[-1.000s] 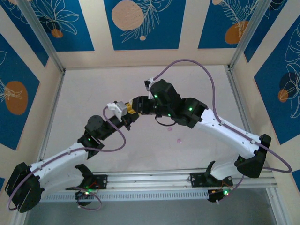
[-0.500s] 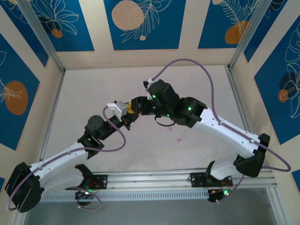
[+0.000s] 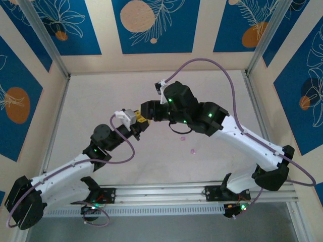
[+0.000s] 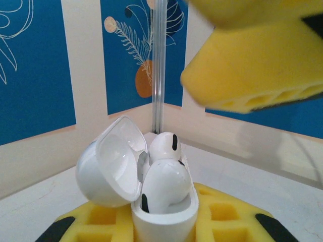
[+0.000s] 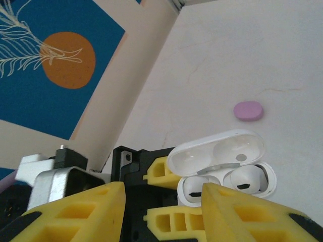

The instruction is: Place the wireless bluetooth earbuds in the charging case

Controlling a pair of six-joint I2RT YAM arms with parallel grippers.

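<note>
The white charging case stands upright between the yellow pads of my left gripper, which is shut on its base. Its lid is hinged open. Two white wireless bluetooth earbuds sit in its wells, one behind the other. In the right wrist view the same case shows both buds under the raised lid. My right gripper hovers just above the case, open with nothing between its fingers. From above, the left gripper and right gripper meet at mid-table.
A small pink oval piece lies on the pale table beyond the case. Two small pink pieces lie on the table under the right forearm. Patterned walls and metal posts close in the table.
My right gripper's jaws have spread wider and its wrist has lifted slightly up and away from the case. The left arm and the case have stayed still.
</note>
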